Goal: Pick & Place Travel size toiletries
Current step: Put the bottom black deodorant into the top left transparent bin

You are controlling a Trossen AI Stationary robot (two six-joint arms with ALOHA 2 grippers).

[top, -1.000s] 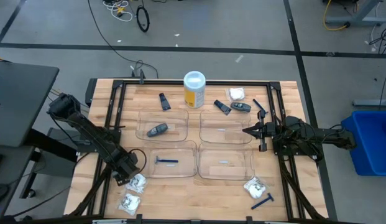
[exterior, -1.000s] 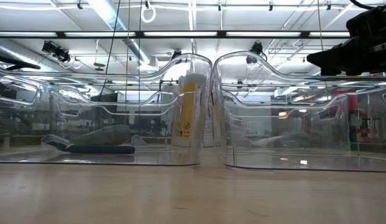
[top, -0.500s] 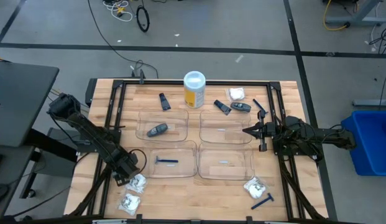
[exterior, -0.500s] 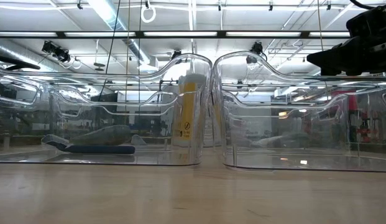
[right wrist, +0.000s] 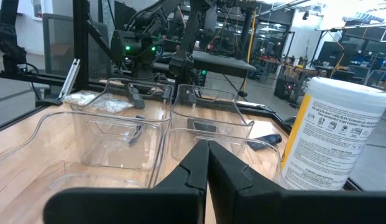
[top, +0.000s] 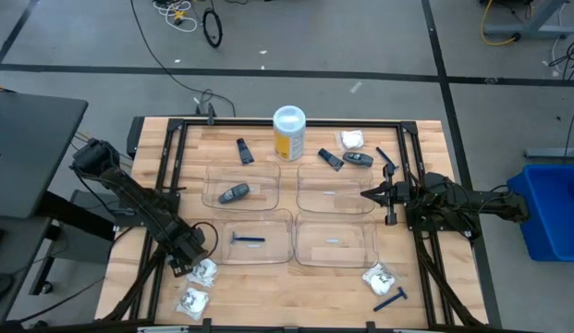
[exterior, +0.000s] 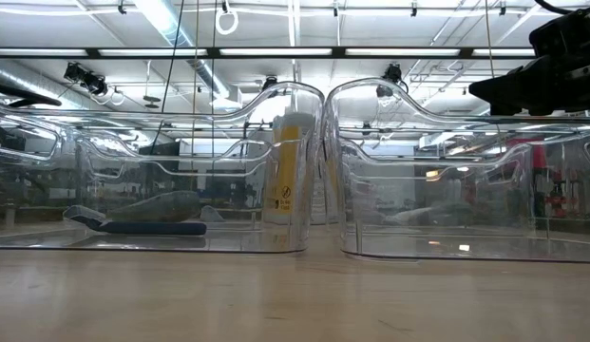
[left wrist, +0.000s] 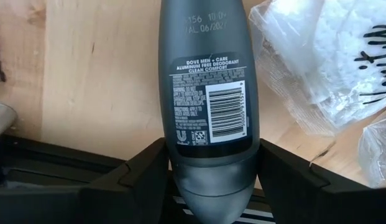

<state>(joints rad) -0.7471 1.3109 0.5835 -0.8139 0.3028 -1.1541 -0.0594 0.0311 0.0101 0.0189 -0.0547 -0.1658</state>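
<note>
I'm looking down on a grey concrete floor [top: 360,46] crossed by dark tape lines, with a blue bin [top: 553,211] off to the right and a loose black cable [top: 166,65] trailing toward the light wooden slatted desk [top: 268,287] in its black frame.

On the desk sit four clear plastic rectangular trays in a two-by-two block. The far-left tray [top: 238,185] holds a grey oval deodorant stick [top: 234,193]; the near-left tray [top: 245,239] holds a thin blue disposable razor [top: 247,240]. The far-right tray [top: 335,190] and near-right tray [top: 335,242] show only faint glints (I can't tell what, if anything, lies in them).

Behind the trays stands a tall yellow canister with a white lid [top: 288,133]. Loose toiletries lie around it: a dark flat tube [top: 244,151], another dark tube [top: 330,159], a grey stick [top: 358,159], a white crinkly packet [top: 352,140]. More packets lie at the near-left corner [top: 192,300] and near right [top: 379,276], with a blue razor [top: 390,300] beside the latter.

The left gripper [left wrist: 208,186] is at the near-left corner, grasping a dark grey stick with a barcode label [left wrist: 208,93] between its fingers. The right gripper [top: 368,194] hovers clenched at the right edge of the trays.
</note>
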